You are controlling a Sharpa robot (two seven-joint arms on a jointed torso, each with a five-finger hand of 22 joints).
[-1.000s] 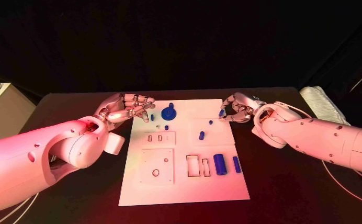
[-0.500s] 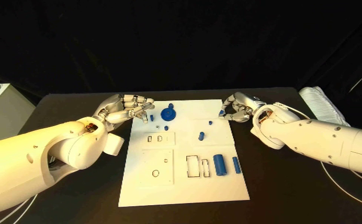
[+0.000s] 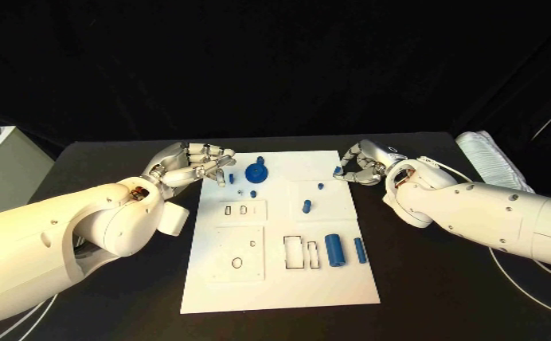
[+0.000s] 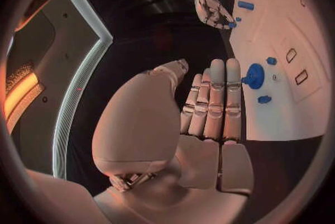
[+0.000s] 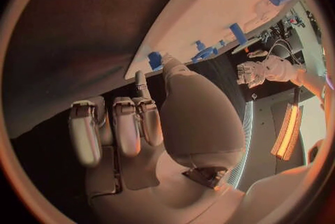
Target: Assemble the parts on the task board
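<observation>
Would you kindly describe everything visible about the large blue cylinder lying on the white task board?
The large blue cylinder is a short, thick, smooth round bar, plastic by its look and the biggest blue part there. It lies on its side on the white task board, near the board's right edge on the half nearer the robot. A thinner blue rod lies beside it on one side, two dark-outlined rectangular slots on the other. Neither hand touches it.

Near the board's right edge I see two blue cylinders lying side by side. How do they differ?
The thick cylinder is clearly wider than the thin cylinder. The thick one lies nearer the outlined rectangular slots; the thin one lies nearer the task board edge. The thick one's top end shows a lighter round face, while the thin one looks like a plain rod. Both are blue, lie flat, roughly parallel, untouched by either hand.
</observation>
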